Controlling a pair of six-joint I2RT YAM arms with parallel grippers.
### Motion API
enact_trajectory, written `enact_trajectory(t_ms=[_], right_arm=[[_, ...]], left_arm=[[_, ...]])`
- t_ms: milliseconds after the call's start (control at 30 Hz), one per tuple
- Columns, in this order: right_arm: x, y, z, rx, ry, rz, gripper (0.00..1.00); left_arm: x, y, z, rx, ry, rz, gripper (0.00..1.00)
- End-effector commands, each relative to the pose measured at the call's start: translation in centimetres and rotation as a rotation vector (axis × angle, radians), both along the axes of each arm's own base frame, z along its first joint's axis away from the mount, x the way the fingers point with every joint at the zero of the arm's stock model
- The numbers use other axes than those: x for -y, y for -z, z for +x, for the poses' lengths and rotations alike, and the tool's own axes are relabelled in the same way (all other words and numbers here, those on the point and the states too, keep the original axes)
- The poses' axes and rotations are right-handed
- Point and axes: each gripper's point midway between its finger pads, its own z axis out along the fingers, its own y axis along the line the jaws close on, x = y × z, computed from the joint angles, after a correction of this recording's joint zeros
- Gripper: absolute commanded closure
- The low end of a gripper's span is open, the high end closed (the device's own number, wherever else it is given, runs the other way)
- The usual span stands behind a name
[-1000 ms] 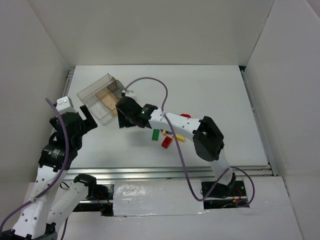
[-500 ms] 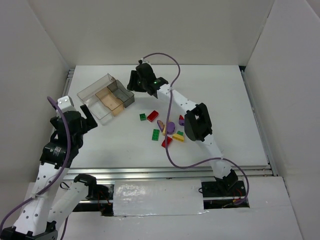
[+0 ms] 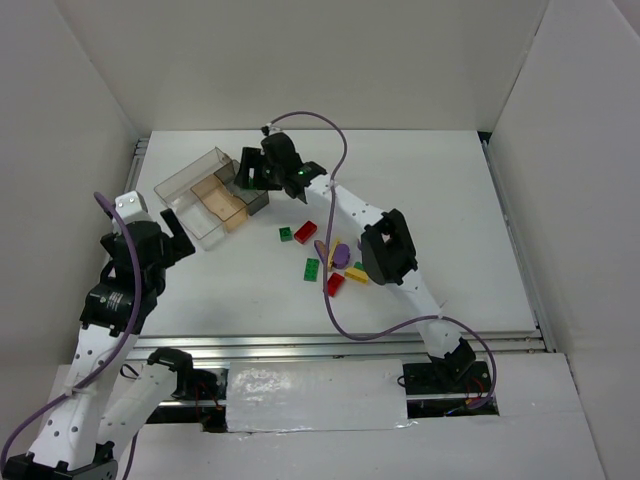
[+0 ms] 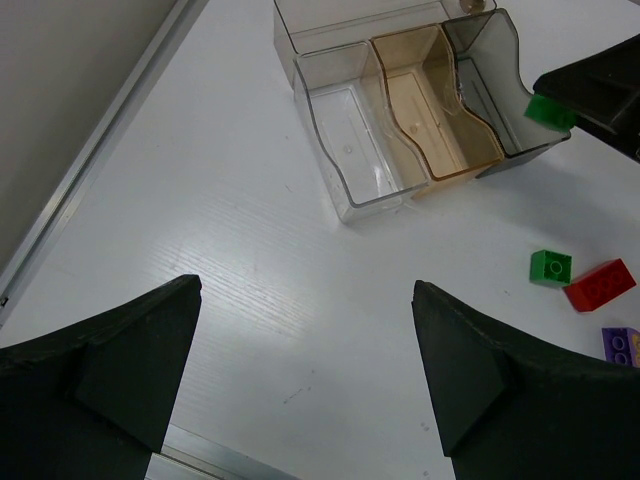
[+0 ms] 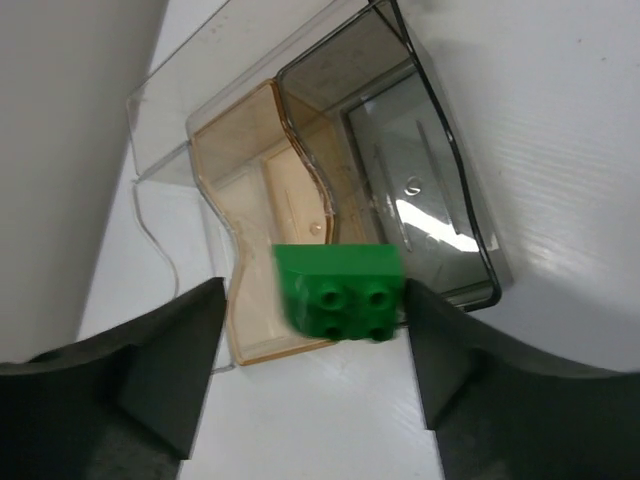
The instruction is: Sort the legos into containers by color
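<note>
My right gripper (image 3: pixel 250 172) hangs over the near end of the containers, one tray (image 3: pixel 186 196) with clear (image 4: pixel 350 150), tan (image 5: pixel 258 200) and smoky grey (image 5: pixel 400 150) compartments. Its jaws stand open. A green lego (image 5: pixel 342 290) sits between them, blurred, against the right finger (image 5: pixel 440 340) with a gap on the left. It hovers over the wall between tan and smoky. Other legos lie on the table: green (image 3: pixel 286 234), red (image 3: pixel 306 231), green (image 3: pixel 312 268), red (image 3: pixel 335 284), yellow (image 3: pixel 356 275), purple (image 3: pixel 340 253). The left gripper (image 4: pixel 305 380) is open and empty, short of the tray.
A metal rail (image 4: pixel 90 190) runs along the table's left edge beside the tray. White walls enclose the table on three sides. The right arm's purple cable (image 3: pixel 330 150) loops above the brick pile. All three compartments look empty in the left wrist view.
The right arm swung from beside the tray to over it. Its jaws have spread apart, and the green lego now sits loose between them. The left arm stayed put.
</note>
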Motion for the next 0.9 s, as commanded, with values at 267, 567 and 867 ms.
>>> enact_trajectory(t_ms=[267, 567, 867], right_arm=[[0.4, -5.0, 0.9, 0.115, -0.007, 0.021, 0.0], [8.3, -1.9, -5.8, -0.009, 0.131, -0.322, 0.11], [8.9, 4.4, -8.1, -0.071, 0.088, -0.498, 0.27]], left_arm=[[0.2, -1.7, 0.5, 0.057, 0.015, -0.009, 0.01], [0.1, -1.7, 0.5, 0.055, 0.006, -0.013, 0.0], [-0.1, -1.6, 0.4, 0.055, -0.007, -0.009, 0.01]])
